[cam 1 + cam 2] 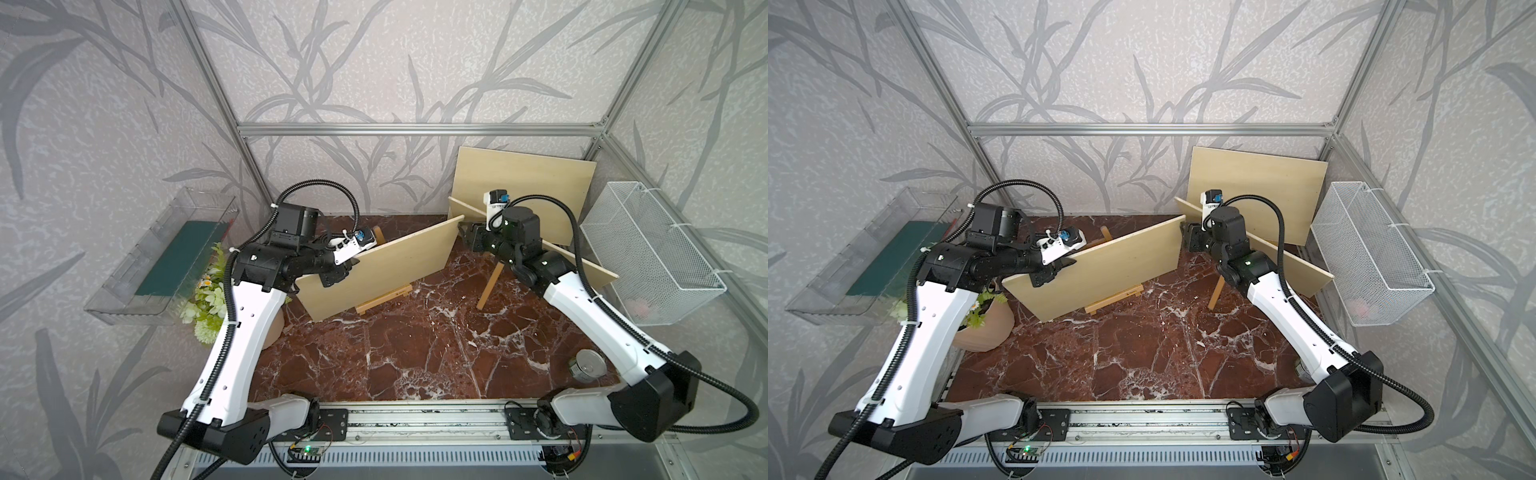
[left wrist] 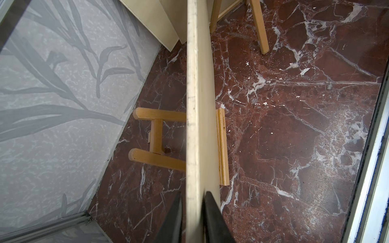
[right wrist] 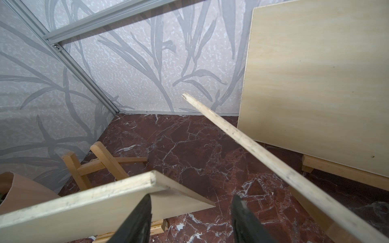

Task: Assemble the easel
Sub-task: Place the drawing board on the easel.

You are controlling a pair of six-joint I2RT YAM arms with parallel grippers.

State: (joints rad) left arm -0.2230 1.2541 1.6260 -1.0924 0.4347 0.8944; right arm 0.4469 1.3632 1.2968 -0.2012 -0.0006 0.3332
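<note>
Left gripper (image 2: 192, 193) astride board (image 2: 199, 84), flowerpot (image 1: 988, 328) beside, easel (image 2: 160, 115) behind

No legible text anywhere

The board (image 1: 378, 270) conceals most of the easel (image 1: 384, 297); only its ledge and one top tip show. The left arm (image 1: 930, 328) covers most of the flower pot (image 1: 988, 328). The right arm (image 1: 602, 320) hides part of the tin (image 1: 588, 365) near the front right corner of the tabletop (image 1: 415, 353). The pink item (image 1: 642, 307) in the wire basket (image 1: 665, 232) is too blurred to identify.

Red marble tabletop (image 1: 415, 353) — wooden easels (image 1: 384, 298), flowerpot (image 1: 988, 328), tin can (image 1: 588, 365) on it
</note>
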